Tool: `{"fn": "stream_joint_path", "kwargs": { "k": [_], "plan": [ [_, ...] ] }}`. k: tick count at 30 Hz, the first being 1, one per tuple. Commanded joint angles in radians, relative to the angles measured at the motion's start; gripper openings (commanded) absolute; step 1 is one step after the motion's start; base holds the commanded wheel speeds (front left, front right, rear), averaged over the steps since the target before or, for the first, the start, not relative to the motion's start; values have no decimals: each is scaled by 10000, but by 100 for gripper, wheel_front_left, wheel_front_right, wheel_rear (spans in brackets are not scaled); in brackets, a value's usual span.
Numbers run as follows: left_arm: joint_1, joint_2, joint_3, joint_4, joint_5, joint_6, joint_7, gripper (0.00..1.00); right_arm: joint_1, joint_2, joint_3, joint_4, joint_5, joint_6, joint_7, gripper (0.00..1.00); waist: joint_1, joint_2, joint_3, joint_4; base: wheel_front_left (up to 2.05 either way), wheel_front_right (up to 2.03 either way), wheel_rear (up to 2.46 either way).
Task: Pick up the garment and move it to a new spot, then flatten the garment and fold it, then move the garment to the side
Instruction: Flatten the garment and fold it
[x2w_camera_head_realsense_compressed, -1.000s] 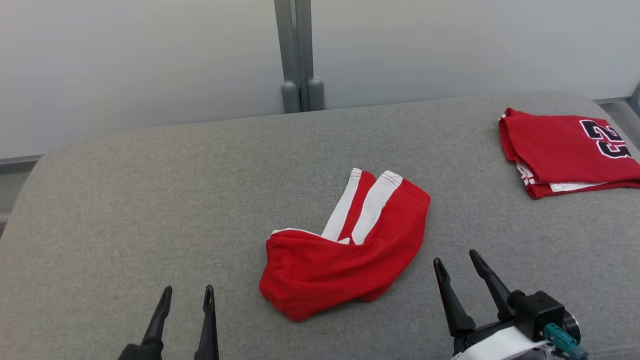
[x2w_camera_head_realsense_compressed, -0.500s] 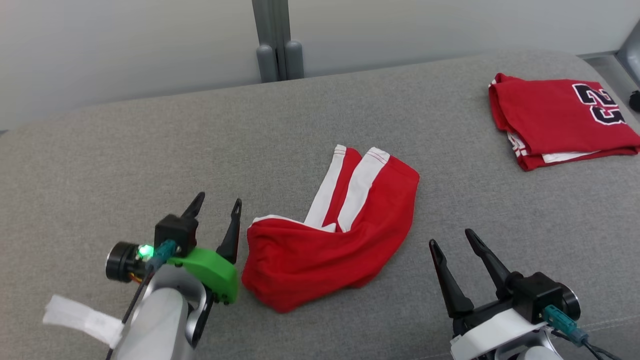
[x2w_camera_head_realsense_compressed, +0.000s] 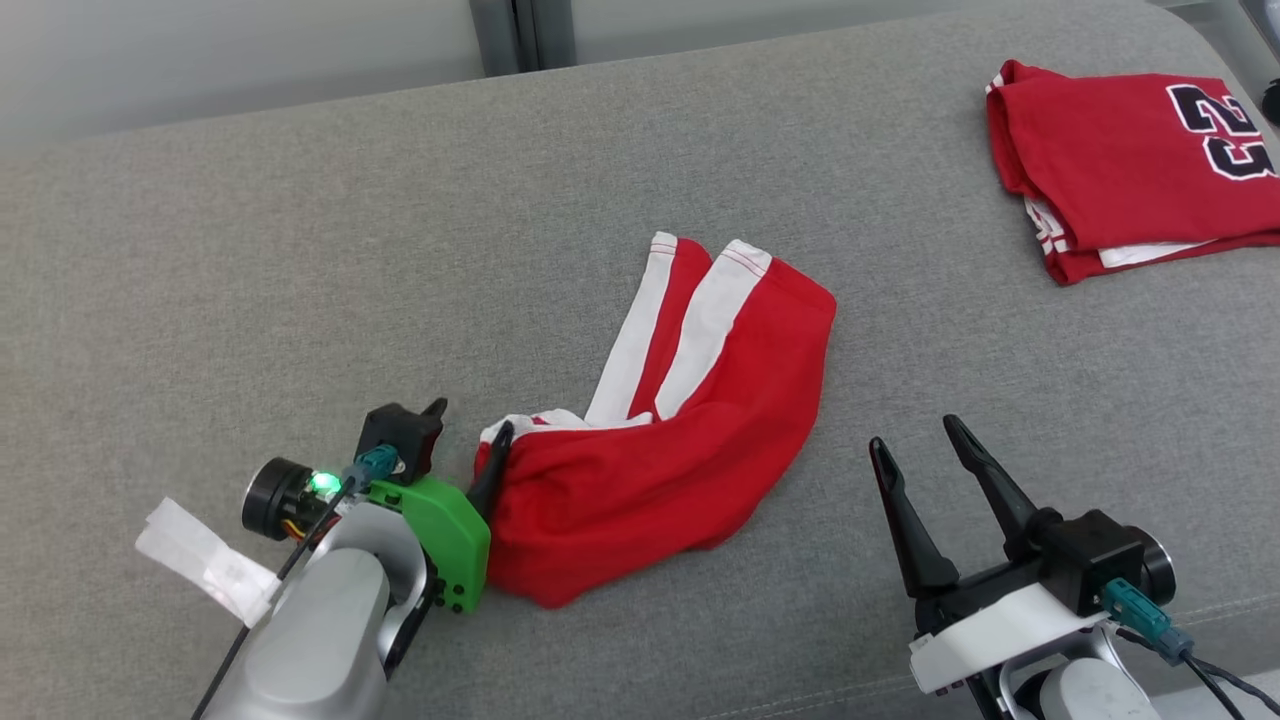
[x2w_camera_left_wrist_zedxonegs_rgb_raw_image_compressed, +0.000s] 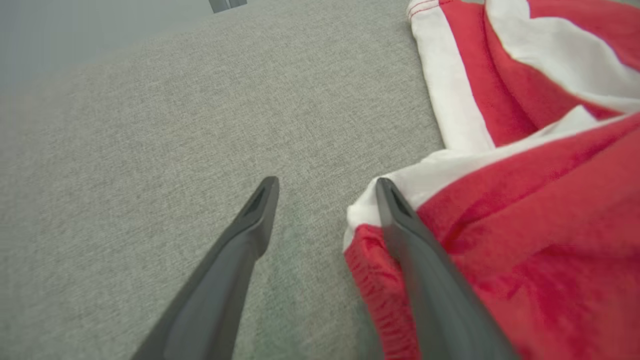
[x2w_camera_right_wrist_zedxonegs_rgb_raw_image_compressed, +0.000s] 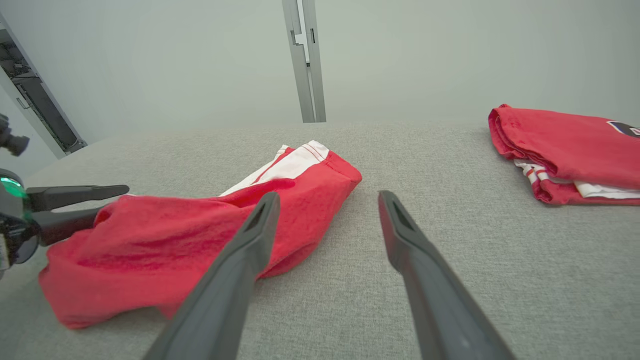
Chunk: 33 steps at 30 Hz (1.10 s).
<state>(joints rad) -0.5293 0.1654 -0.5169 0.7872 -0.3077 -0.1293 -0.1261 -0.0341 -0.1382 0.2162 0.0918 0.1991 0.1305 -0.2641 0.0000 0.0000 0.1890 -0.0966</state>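
Two red garments are counted: one crumpled pair of shorts (x2w_camera_head_realsense_compressed: 660, 480) and one folded jersey (x2w_camera_head_realsense_compressed: 1120, 160). Two broad white stripes (x2w_camera_head_realsense_compressed: 700, 340) are recorded on the shorts, and two dark numerals (x2w_camera_head_realsense_compressed: 1225, 130) on the jersey. One grey fabric-covered surface (x2w_camera_head_realsense_compressed: 300, 250) is noted beneath both. Two grippers are counted, one left gripper (x2w_camera_head_realsense_compressed: 470, 418) and one right gripper (x2w_camera_head_realsense_compressed: 913, 434), each with two dark fingers (x2w_camera_head_realsense_compressed: 905, 530), four in all. One green bracket (x2w_camera_head_realsense_compressed: 445, 520) and one lit green lamp (x2w_camera_head_realsense_compressed: 323, 484) are recorded at the left wrist. One grey upright (x2w_camera_right_wrist_zedxonegs_rgb_raw_image_compressed: 305, 60) is counted at the wall.

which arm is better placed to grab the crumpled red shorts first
Left. The left gripper stands open at the waistband corner of the shorts, with one finger against the cloth's edge. The right gripper, also open, hovers over the bare grey cushion, apart from the shorts.
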Motion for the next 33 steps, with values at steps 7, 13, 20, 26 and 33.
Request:
{"fn": "stream_joint_path", "kwargs": {
  "k": [7,13,20,26,33],
  "plan": [
    [705,-78,-796,-185,-575,-17,35,100,94,22,32,-34,-36,3,1,100,0,0,-139,499,0,0,0],
    [851,-122,-1327,-540,-960,-18,92,100,-4,10,138,6,2,3,1,100,0,0,-196,696,0,0,0],
    [815,50,-1823,-636,-1311,-14,-5,0,-42,-23,277,55,91,3,2,100,0,0,-307,644,0,0,0],
    [228,578,-1549,-901,-786,643,-1043,0,100,27,275,127,133,3,2,100,0,0,-564,538,0,0,0],
    [138,1362,-972,-2985,726,2552,-1390,0,212,129,283,156,166,3,2,100,0,0,-810,535,0,0,0]
  ]
}}
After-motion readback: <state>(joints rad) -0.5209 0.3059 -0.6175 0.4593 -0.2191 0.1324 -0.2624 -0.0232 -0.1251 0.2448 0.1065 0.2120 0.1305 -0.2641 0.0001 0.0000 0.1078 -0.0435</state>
